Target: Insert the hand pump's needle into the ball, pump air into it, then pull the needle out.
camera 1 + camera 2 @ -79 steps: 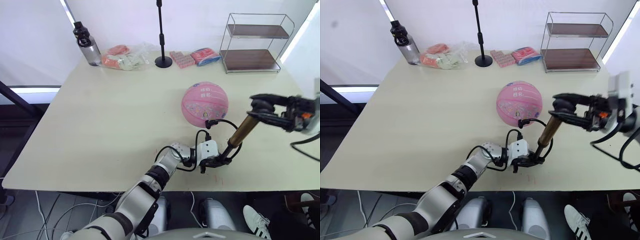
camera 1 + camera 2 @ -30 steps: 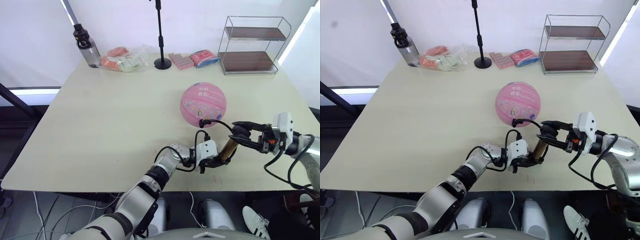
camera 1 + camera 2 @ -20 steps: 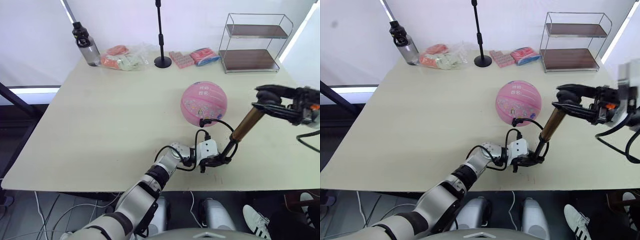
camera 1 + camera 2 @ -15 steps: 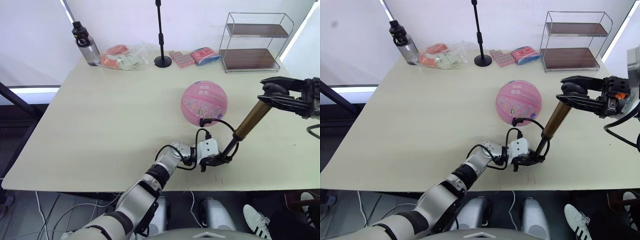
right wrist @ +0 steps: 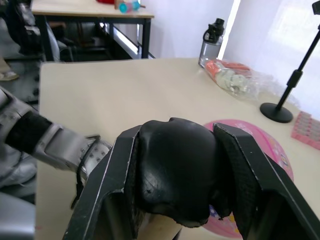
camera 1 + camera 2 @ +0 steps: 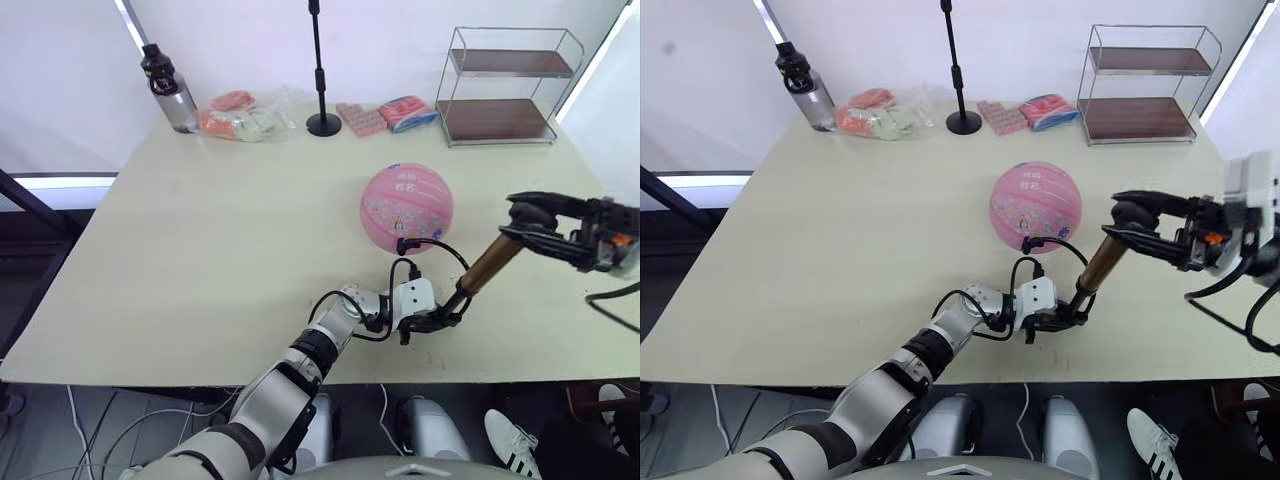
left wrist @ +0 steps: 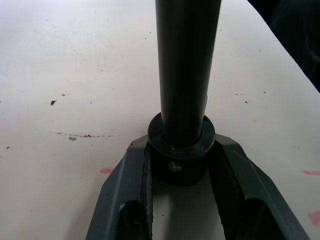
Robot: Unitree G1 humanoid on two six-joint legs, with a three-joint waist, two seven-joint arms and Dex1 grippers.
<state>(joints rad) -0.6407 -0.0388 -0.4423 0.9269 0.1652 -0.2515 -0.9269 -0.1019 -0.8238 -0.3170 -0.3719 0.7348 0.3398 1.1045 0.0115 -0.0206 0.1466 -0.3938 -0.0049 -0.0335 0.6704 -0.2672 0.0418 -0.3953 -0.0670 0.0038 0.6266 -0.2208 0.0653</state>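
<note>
The pink ball rests on the table right of centre. The bronze hand pump leans in front of it, base down. My left gripper is shut on the pump's black base cap, pinning it to the table. My right gripper is shut on the black handle at the pump's upper end. A thin black hose loops from the pump to the needle's black fitting, which sits against the ball's near side. The pin itself is hidden.
Along the table's far edge stand a water bottle, snack bags, a black stand pole, pink packets and a wire shelf. The table's front edge runs just below the left gripper.
My right gripper lifted the pump handle from its low position, and it now sits lower than half a second ago. The left gripper and the ball stayed put.
</note>
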